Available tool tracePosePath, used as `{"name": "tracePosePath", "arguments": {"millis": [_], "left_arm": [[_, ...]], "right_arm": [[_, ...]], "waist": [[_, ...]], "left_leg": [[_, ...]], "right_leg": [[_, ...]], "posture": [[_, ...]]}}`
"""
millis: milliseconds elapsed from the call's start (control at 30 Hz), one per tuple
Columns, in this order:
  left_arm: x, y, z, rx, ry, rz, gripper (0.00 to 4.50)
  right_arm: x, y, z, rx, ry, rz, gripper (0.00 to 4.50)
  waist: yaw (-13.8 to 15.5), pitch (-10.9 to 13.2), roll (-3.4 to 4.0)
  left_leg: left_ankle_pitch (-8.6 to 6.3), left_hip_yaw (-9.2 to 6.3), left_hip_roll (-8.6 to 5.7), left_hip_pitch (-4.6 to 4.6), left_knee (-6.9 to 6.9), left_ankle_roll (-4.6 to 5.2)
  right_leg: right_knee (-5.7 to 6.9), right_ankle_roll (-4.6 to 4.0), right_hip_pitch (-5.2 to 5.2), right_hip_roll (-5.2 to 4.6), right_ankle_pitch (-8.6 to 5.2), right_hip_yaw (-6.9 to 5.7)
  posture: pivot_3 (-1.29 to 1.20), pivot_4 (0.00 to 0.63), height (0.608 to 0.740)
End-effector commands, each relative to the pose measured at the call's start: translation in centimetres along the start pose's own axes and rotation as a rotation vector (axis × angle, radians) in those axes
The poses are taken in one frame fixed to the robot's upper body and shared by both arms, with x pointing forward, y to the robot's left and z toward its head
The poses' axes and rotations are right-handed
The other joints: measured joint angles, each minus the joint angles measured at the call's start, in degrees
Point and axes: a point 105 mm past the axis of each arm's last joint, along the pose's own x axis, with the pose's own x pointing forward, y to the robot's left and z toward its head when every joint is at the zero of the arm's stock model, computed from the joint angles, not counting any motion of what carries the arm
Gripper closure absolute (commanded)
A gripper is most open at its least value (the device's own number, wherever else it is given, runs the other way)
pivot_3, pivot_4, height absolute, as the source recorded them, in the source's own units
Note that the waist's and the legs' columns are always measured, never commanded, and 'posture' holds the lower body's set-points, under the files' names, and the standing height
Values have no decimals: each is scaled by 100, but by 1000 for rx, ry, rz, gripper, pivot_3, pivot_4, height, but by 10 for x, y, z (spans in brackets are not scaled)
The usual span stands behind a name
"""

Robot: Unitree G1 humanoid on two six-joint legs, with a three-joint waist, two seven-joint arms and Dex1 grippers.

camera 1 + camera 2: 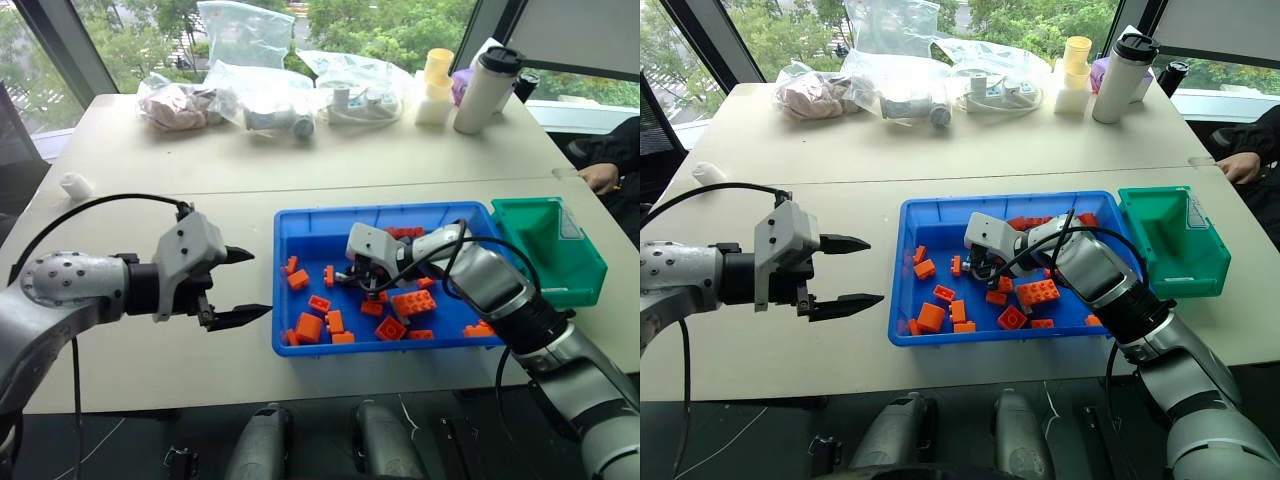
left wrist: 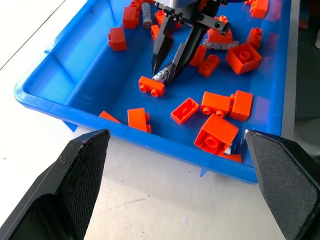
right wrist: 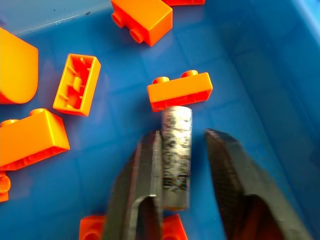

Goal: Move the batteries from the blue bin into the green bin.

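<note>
Batteries first: I see one battery (image 3: pixel 176 150) lying on the floor of the blue bin (image 1: pixel 300 225), between my right gripper's (image 2: pixel 166 67) fingers (image 3: pixel 142 185), which are closing on it just beside an orange brick (image 3: pixel 180 90). A second battery (image 2: pixel 146 15) lies farther in. My left gripper (image 1: pixel 240 285) hovers over the bench (image 1: pixel 200 200), fingers spread. The green bin (image 1: pixel 550 250) sits beside the blue one.

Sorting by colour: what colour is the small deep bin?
Green bin: green, clearest in the right eye view.
</note>
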Motion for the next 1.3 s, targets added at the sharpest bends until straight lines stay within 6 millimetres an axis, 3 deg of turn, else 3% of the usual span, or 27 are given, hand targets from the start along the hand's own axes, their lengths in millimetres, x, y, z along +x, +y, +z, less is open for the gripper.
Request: {"name": "tracePosePath", "arguments": {"millis": [33,200,367,467,533,667,833,1000,1133,1300], "left_arm": [[2,1,5,37,-16,2,0],[4,2,5,47,-22,-8,0],[14,11,23,40,-146,-13,0],[21,18,28,32,-186,-15,0],[25,19,28,36,-194,-31,0],[34,22,38,72,-238,-58,0],[45,27,67,73,-392,-93,0],[68,27,87,75,-505,-138,0],[88,26,97,113,-526,-148,0],[93,24,99,134,-526,-156,0]], "right_arm": [[-3,-2,10,-44,-22,-16,3777],[-17,-11,20,-53,-53,-62,3777],[-101,-53,36,82,-188,-334,3777],[-145,-63,34,163,-246,-457,3777],[-164,-60,32,190,-274,-489,3777],[-206,-63,5,281,-243,-653,3777],[-260,-65,-38,385,-147,-889,3777],[-274,-58,-88,506,-5,-995,3777],[-268,-65,-107,489,64,-1052,3777],[-266,-75,-121,509,84,-1092,3777]], "waist": [[0,0,0],[2,0,0],[54,4,6],[75,1,0],[50,1,0],[18,1,1],[54,0,-1],[41,-2,0],[-18,-4,5],[0,-5,6]], "left_leg": [[0,0,0,0,0,0],[0,0,0,0,0,-1],[1,-1,-9,-6,3,-2],[1,-2,-12,-7,3,-1],[1,-4,-10,-7,1,-1],[1,0,-3,-7,-2,-1],[2,4,-11,-7,6,1],[2,5,-10,-4,8,1],[3,21,-10,4,15,2],[3,22,-2,6,13,1]], "right_leg": [[0,0,0,0,0,0],[1,0,0,0,0,0],[2,1,-3,-4,1,-2],[0,1,-2,-5,1,-3],[-1,1,-1,-7,1,-3],[2,1,-4,-2,0,1],[9,1,-1,0,1,1],[12,2,4,4,1,2],[26,6,1,8,3,17],[28,6,-2,20,3,21]], "posture": [[0,150,740],[0,150,740],[0,150,740],[0,150,740],[0,150,740],[0,150,740],[0,150,740],[0,150,740],[0,150,740],[0,150,740]]}}
